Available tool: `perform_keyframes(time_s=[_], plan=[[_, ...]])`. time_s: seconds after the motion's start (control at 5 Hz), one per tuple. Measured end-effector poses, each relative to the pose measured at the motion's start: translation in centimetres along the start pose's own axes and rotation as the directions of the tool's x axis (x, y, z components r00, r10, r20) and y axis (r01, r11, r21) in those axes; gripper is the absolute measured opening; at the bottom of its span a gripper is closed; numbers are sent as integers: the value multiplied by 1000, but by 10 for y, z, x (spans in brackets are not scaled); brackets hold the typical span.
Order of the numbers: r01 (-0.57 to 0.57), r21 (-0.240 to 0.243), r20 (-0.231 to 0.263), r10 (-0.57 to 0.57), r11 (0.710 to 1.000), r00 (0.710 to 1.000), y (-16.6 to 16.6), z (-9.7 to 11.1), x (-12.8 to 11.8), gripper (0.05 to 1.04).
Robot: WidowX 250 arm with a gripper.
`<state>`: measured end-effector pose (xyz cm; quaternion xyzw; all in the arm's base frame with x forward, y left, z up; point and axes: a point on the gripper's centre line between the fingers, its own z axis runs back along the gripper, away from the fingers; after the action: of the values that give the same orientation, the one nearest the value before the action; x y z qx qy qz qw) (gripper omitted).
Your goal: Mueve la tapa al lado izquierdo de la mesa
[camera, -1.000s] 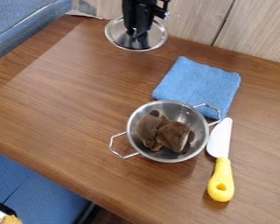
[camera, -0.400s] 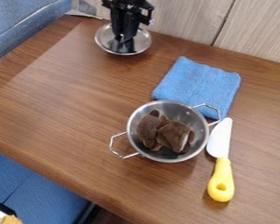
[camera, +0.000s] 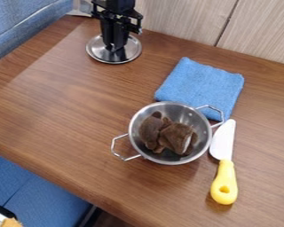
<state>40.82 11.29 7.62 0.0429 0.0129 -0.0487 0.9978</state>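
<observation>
The black gripper (camera: 113, 47) hangs upright, its jaws pinched together on the middle of the round metal lid (camera: 126, 52); the exact contact is hidden. The lid spreads around the jaws on all sides, near the table's back edge; whether it touches the wooden table (camera: 61, 108) I cannot tell. To the jaws' right and nearer the camera lies a folded blue cloth (camera: 198, 84). Farther out that way stands the two-handled steel pot (camera: 183, 114) with brown lumps (camera: 167, 135) inside, and beside it the yellow-handled knife (camera: 225, 166), farthest from the jaws.

The step in hand seems to be the carry towards the left side. Next calls for a little more leftward travel, lid kept level, then a gentle lowering and release, clear of the back edge.
</observation>
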Motion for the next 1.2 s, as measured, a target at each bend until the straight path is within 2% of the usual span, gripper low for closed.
perform_keyframes(time_s=[0.2, 0.4, 0.6, 0.8, 1.0, 1.2], plan=[[-5, -2, -3, 5, 1000, 1000, 0, 0, -1, 345], [-9, -4, -12, 9, 1000, 1000, 0, 1, -2, 641], [-32, 28, -19, 32, 999, 999, 6, 5, -3, 930], [-43, 46, -7, 43, 998, 999, 8, 12, -3, 1014], [-57, 65, 38, 55, 996, 998, 11, 34, -5, 1008], [-49, 63, 38, 47, 997, 998, 9, 42, -8, 1004]])
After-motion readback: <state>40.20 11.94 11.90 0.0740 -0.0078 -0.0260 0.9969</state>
